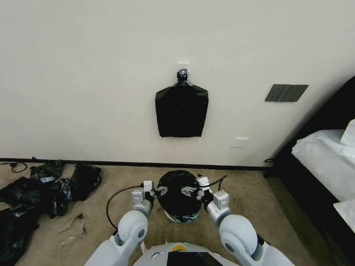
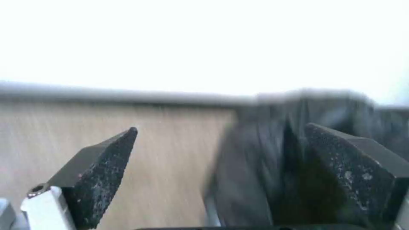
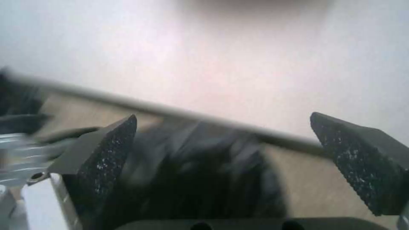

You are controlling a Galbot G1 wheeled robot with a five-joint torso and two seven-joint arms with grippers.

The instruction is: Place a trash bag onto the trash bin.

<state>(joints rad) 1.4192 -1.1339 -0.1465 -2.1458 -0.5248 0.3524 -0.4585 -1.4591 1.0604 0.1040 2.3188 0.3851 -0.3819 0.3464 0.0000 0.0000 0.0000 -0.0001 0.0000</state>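
A: Right, position first. Trash bin (image 1: 181, 217) sits on the carpet (image 1: 251, 207) dead ahead at 12 o'clock, just short of the wall (image 1: 92, 92). Trash bag (image 1: 178, 192) is draped over it and covers nearly all of it; a sliver of white shows low at the near side.

B: Grippers?

A: Left gripper (image 1: 161, 190) at the bag's 9 o'clock, right gripper (image 1: 187, 191) at roughly 3 o'clock, both up at rim height. In each wrist view the fingers stand wide apart with nothing pinched between. Left wrist view has black film beside one pad (image 2: 341, 172); whether it touches, I can't tell.

B: Handling?

A: My judgement: very light, limp, glossy film. It will slip on the pads, balloon with trapped air and ride back up off the smooth tapered wall. It probably tears if snagged or overstretched.

B: Where to grip?

A: Best at the hem, low on the sides at 9 and 3, pinching a gathered fold rather than a single layer.

B: Clutter?

A: Heap of black bags (image 1: 40, 192) at 9 o'clock, well apart. A flat black bundle (image 1: 181, 111) hangs on the wall above.
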